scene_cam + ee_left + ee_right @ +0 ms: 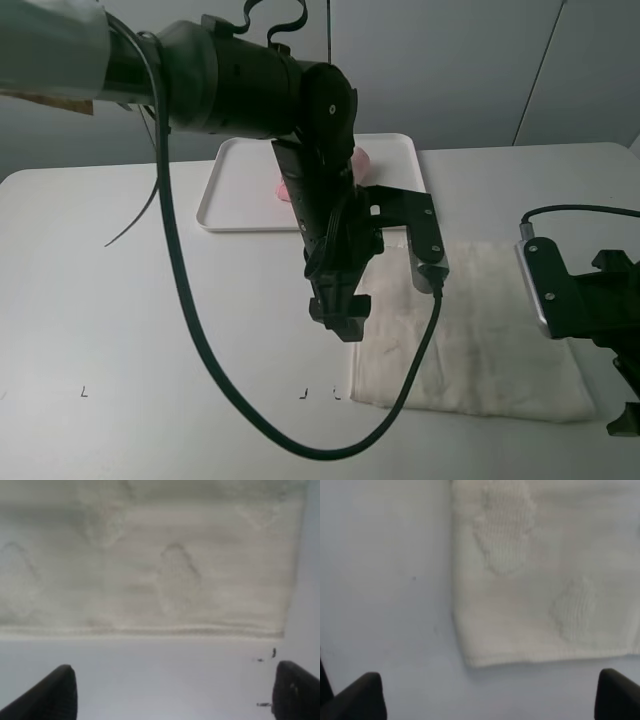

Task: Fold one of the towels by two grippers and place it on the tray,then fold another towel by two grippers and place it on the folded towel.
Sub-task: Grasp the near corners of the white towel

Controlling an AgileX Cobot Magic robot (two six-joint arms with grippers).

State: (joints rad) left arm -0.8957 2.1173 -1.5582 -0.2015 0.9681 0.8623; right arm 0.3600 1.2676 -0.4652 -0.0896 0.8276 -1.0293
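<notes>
A cream white towel (480, 330) lies flat on the table, right of centre. A pink towel (361, 158) lies on the white tray (235, 190) at the back, mostly hidden behind my left arm. My left gripper (340, 318) hangs open and empty just beside the white towel's left edge. In the left wrist view the towel (150, 570) lies beyond the gripper (175, 685). My right gripper (625, 400) is open and empty by the towel's front right corner. The right wrist view shows that corner (545, 580) beyond the gripper (490, 690).
The left arm's black cable (200, 340) loops low over the table in front of the towel. Small black marks (84, 392) are on the table near its front edge. The wall stands behind the tray.
</notes>
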